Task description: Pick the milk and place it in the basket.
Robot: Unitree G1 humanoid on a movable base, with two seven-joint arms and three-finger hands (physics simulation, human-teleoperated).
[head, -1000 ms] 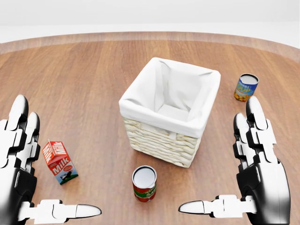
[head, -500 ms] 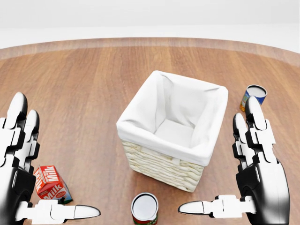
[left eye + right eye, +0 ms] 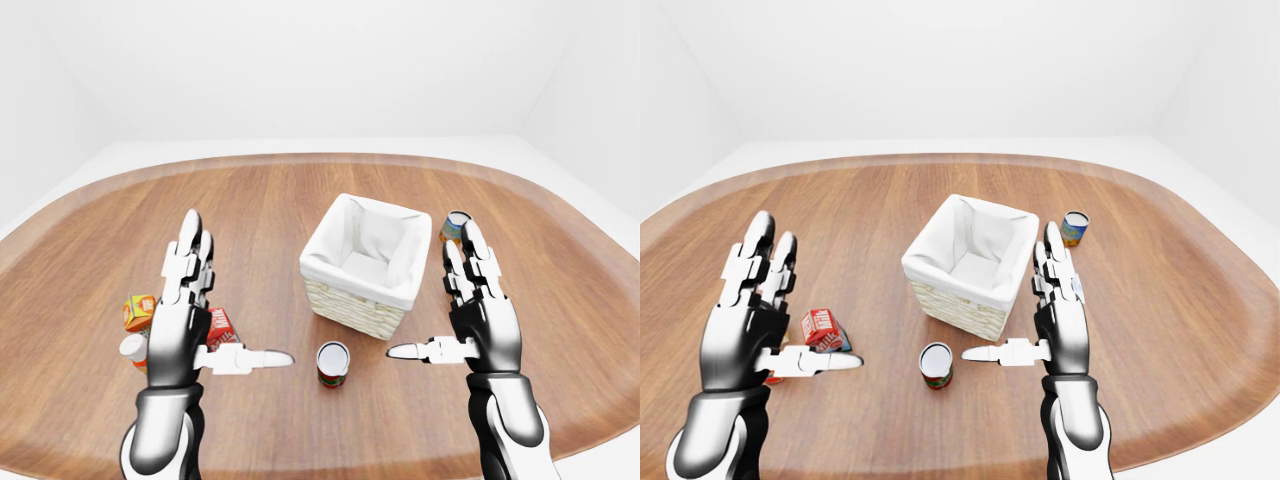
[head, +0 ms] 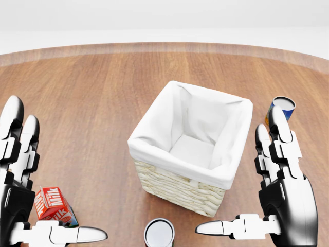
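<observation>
— What are the hands doing?

— Both are spread wide, holding nothing. The left hand [image 3: 745, 325] hovers left of the basket [image 4: 177, 188], the right hand [image 3: 1060, 320] by its right side.

— And the milk [image 4: 51, 204]?

— Lying on the wooden table [image 4: 92, 103], lower left of the basket, just beside the left thumb. A red can [image 3: 936, 364] stands below the basket, a blue can [image 3: 1074, 228] to its upper right.

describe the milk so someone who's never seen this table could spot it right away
Start at the white-lined wicker basket in the middle of the wooden table, then look down and left toward the left hand. The milk sits by that hand's thumb: a small red carton with white lettering, boxy, unlike the round can below the basket.
</observation>
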